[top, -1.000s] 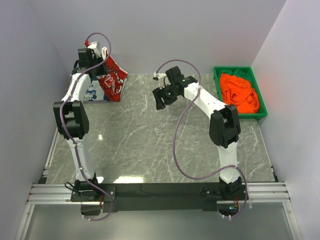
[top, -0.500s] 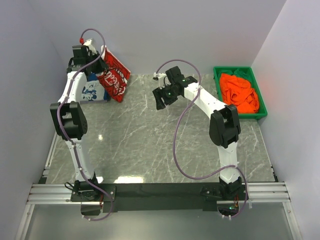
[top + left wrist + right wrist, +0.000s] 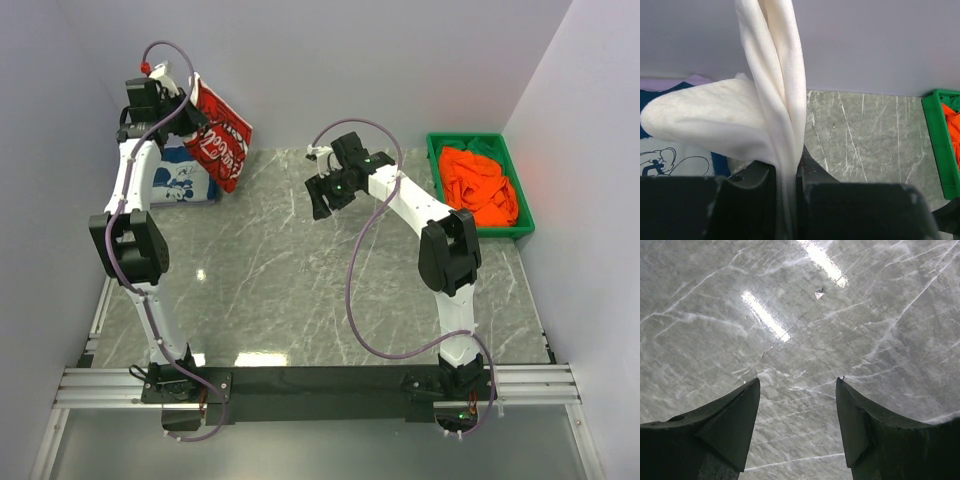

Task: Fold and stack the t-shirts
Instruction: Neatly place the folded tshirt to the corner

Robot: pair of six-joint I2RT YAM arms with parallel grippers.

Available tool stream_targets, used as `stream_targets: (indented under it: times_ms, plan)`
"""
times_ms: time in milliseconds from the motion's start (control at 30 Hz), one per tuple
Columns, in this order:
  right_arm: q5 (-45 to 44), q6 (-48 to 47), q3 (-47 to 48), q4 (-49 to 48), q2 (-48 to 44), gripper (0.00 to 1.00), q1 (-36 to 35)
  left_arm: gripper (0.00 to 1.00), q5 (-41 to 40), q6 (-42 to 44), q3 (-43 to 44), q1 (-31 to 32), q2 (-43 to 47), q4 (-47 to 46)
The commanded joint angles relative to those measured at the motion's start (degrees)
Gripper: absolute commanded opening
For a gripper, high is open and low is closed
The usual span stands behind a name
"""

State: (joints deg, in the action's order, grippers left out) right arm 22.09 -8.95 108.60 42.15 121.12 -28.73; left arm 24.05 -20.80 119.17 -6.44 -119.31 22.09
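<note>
The left arm has risen and swung toward the back-left corner since a second ago, carrying the red t-shirt (image 3: pixel 218 135) higher with it. The right arm has not shifted.

The left tool (image 3: pixel 178 98) is pinching the red t-shirt by its upper edge. The cloth hangs clear of the tabletop (image 3: pixel 300 280), against the back wall, with its white print facing out. In the left wrist view, the cloth gripped between the two dark fingers (image 3: pixel 757 185) looks pale cream rather than red. It runs up in a narrow bunched fold and bulges out to the left.

Below the hanging shirt, in the far left corner of the tabletop, lies the navy t-shirt (image 3: pixel 180 182) with its white graphic up.

The right tool (image 3: pixel 322 195) hovers over the middle of the far half of the tabletop with its fingers spread wide and nothing between them — the right wrist view shows only bare marbled surface.

At the far right, the green bin (image 3: pixel 437 165) holds crumpled orange t-shirts (image 3: pixel 480 185).
</note>
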Motion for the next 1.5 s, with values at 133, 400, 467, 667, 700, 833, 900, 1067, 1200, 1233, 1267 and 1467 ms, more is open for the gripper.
stream_targets:
  times_ms: [133,400,467,667,700,833,900,1067,1200,1233,1267,1467]
  plan:
    - [-0.11,-0.89,3.11,1.09,-0.36,0.69,-0.36,0.01,3.19,-1.09,2.20,-2.88,5.05,-0.12]
    - [-0.11,-1.07,3.99,1.62,0.34,0.69,-0.45,0.01,3.20,2.42,2.20,-6.65,2.07,2.79]
    - [-0.11,-1.07,3.99,1.62,0.34,0.69,-0.45,0.01,3.02,3.22,2.81,-7.36,0.84,3.31]
    - [-0.38,-1.51,5.05,2.50,0.96,0.69,-0.62,0.01,1.61,9.89,5.98,-10.52,-5.58,5.25]
    - [-0.46,-1.60,5.05,2.67,0.87,0.69,-0.62,0.01,1.00,12.60,6.50,-10.70,-7.07,5.94]
    - [-0.47,-1.95,5.40,3.29,1.14,0.69,-0.54,0.01,-2.25,18.24,10.20,-11.40,-11.29,8.76]
    - [-0.47,-2.04,5.48,3.38,1.31,0.69,-0.54,0.03,-4.36,20.17,8.72,-12.02,-12.09,7.11]
    - [-0.64,-2.21,5.49,3.73,1.49,0.69,-0.62,0.05,-6.04,24.93,8.70,-13.34,-14.72,5.25]
    - [-0.82,-2.56,5.48,3.90,1.40,0.69,-0.54,0.18,-8.93,27.29,8.88,-13.95,-16.13,4.02]
    - [-0.90,-2.56,5.49,3.99,1.40,0.69,-0.62,0.21,-9.20,27.65,9.32,-14.13,-16.39,4.19]
    - [-1.08,-2.65,5.49,3.99,1.23,0.69,-0.54,0.25,-9.46,28.00,9.93,-14.39,-16.92,4.37]
    - [-1.78,-3.53,5.14,4.52,0.52,0.70,-0.62,0.47,-13.59,31.60,12.49,-15.62,-14.83,4.03]
